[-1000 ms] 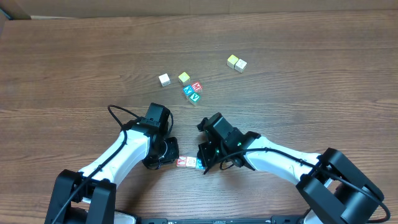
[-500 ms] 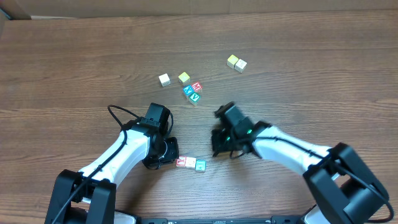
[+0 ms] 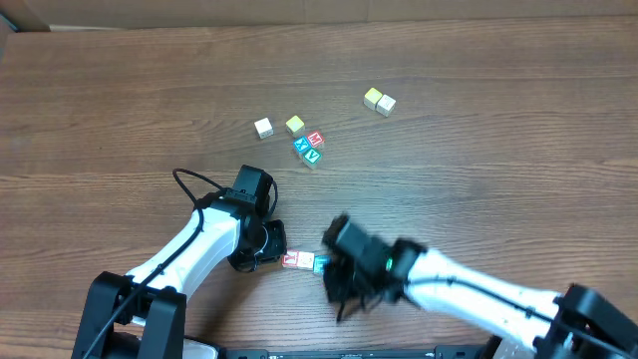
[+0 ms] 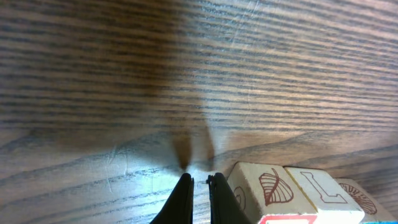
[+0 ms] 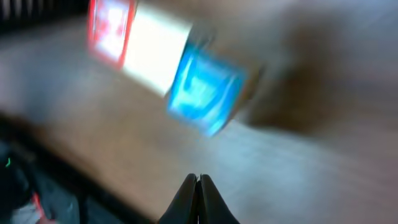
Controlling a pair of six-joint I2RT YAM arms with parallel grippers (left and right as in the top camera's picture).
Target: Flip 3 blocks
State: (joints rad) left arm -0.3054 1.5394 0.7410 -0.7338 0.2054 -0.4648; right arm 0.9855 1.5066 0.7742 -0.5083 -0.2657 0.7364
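The three blocks lie in a short row near the table's front: a red-faced block [image 3: 293, 260] [image 5: 111, 28], a whitish block [image 5: 157, 53] in the middle, and a blue block [image 3: 321, 264] [image 5: 206, 91]. From the left wrist their sides show a leaf [image 4: 266, 190] and an L [image 4: 320, 191]. My left gripper [image 3: 276, 251] [image 4: 198, 180] is shut and empty, its tips on the wood just left of the row. Blurred by motion, my right gripper [image 3: 337, 275] [image 5: 198, 178] is shut and empty, just right of the blue block.
Farther back lie other cubes: a white one [image 3: 263, 128], a yellow-topped one [image 3: 295, 125], a cluster of red [image 3: 315, 138], blue X [image 3: 302, 146] and green V [image 3: 313, 156], and a yellow and cream pair [image 3: 379, 100]. The table's front edge is close behind both arms.
The right arm lifted away up and right of the row, then swung back down toward the front edge beside the blue block. The left arm and the blocks stayed put.
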